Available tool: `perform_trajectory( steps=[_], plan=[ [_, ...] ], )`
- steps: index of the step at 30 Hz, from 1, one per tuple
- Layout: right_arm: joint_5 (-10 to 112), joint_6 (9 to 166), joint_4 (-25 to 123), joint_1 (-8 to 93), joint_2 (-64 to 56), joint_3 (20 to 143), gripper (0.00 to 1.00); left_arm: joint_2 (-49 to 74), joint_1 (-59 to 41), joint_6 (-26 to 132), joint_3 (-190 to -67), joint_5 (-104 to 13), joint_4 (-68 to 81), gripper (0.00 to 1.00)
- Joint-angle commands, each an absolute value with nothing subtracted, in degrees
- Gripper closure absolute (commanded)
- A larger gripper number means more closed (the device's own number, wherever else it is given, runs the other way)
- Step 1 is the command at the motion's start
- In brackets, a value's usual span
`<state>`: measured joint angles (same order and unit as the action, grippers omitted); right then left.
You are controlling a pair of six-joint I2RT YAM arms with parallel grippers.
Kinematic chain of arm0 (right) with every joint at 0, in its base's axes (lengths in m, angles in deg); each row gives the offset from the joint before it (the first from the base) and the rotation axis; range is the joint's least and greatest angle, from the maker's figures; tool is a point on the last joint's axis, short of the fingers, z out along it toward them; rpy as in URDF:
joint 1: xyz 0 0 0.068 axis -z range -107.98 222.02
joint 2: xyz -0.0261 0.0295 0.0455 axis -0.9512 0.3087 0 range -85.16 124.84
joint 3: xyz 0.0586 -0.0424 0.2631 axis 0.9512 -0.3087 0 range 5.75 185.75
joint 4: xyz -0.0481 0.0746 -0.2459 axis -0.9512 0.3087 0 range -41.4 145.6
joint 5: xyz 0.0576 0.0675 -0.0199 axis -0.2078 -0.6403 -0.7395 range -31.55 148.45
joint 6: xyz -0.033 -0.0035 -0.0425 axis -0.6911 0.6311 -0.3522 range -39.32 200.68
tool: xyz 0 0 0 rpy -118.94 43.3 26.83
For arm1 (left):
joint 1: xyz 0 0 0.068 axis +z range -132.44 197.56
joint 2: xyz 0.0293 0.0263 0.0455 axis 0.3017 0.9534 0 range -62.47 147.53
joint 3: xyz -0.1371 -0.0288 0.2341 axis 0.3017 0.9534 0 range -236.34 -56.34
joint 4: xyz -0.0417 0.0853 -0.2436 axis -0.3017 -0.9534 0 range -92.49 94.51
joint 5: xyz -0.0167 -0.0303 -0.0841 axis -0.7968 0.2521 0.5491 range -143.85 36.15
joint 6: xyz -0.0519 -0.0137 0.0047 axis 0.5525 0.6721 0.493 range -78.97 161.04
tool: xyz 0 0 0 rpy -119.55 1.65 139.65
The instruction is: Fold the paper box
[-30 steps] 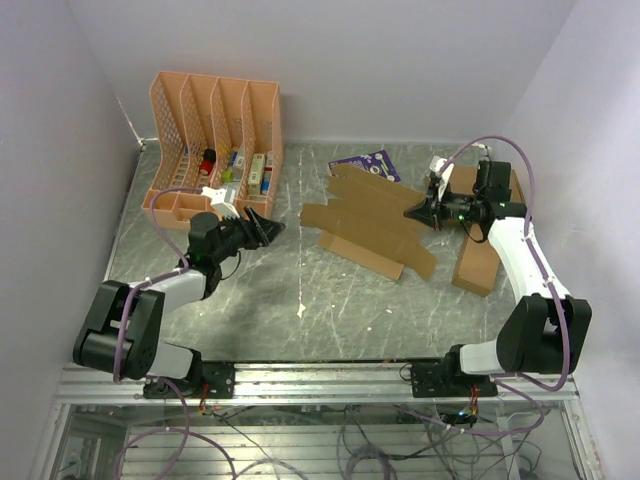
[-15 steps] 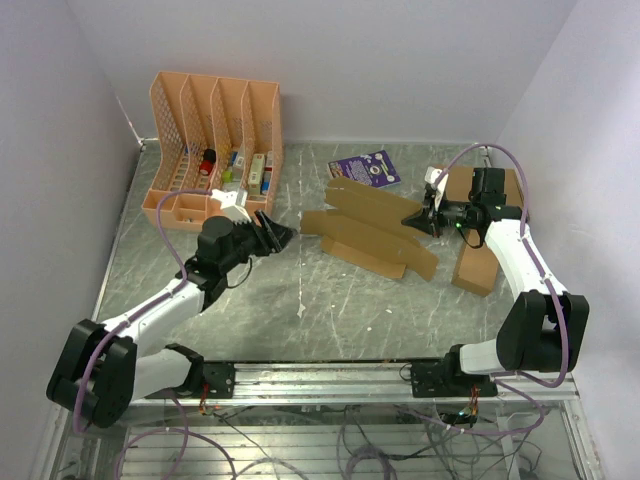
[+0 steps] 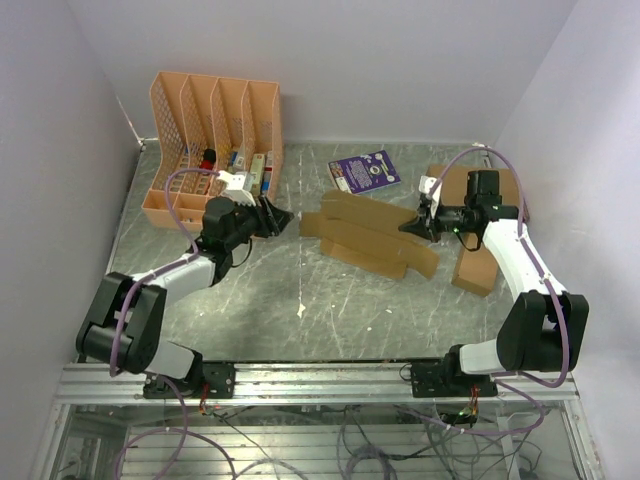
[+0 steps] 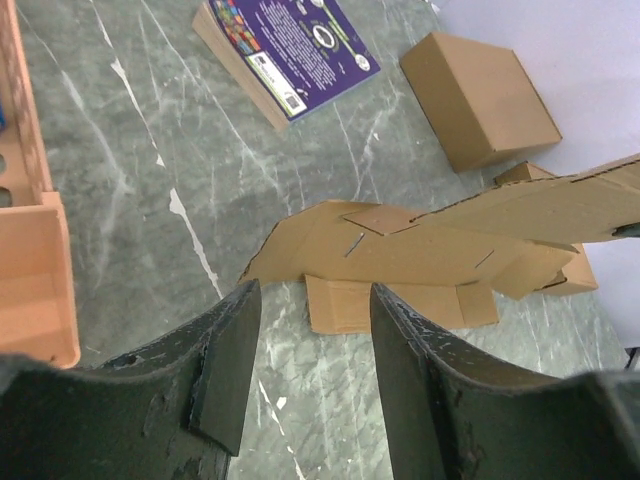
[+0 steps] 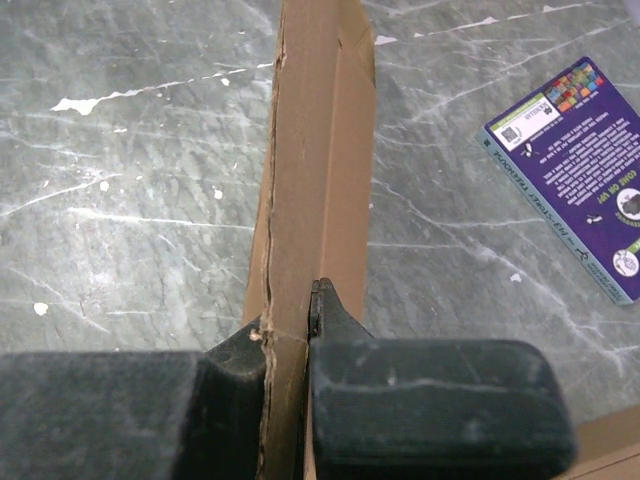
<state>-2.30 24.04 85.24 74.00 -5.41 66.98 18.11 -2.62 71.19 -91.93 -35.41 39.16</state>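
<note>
The left tool (image 3: 275,216) is released, with nothing held between its jaws; the box (image 3: 362,236) lies just ahead of it on the bench (image 3: 300,290). Its far edge is pinched and lifted by the clenched right tool (image 3: 410,228). Folding is judged barely begun: the panels are mostly flat, no walls are raised, and no tabs are tucked.

Top external: high, behind the arm bases, looks down over the whole table (image 3: 300,310). Left wrist: low and near, looks past the left gripper (image 4: 312,310) at the paper box (image 4: 430,250) and purple booklet (image 4: 285,40). Right wrist: very close, looks down along the box edge. All three views share box and booklet.
</note>
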Motion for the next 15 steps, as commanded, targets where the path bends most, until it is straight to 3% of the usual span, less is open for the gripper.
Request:
perform_trajectory(
  steps=[1, 5, 10, 15],
  plan=[
    [-2.6, 21.7, 87.9, 72.9, -4.5, 67.1, 1.0, 20.6, -2.6, 71.5, -94.9, -31.9, 44.2, 0.42],
    [-2.6, 22.1, 88.4, 72.8, -3.7, 67.9, 1.0, 22.0, -2.6, 70.6, -95.8, -31.0, 45.0, 0.46],
    [-3.0, 26.8, 85.4, 72.8, -3.2, 68.3, 1.0, 25.5, -2.6, 76.5, -97.0, -28.6, 48.5, 0.6],
    [-3.3, 41.2, 76.2, 73.7, -2.8, 68.2, 1.0, 29.0, -3.0, 84.5, -97.6, -27.6, 48.1, 0.63]
  ],
)
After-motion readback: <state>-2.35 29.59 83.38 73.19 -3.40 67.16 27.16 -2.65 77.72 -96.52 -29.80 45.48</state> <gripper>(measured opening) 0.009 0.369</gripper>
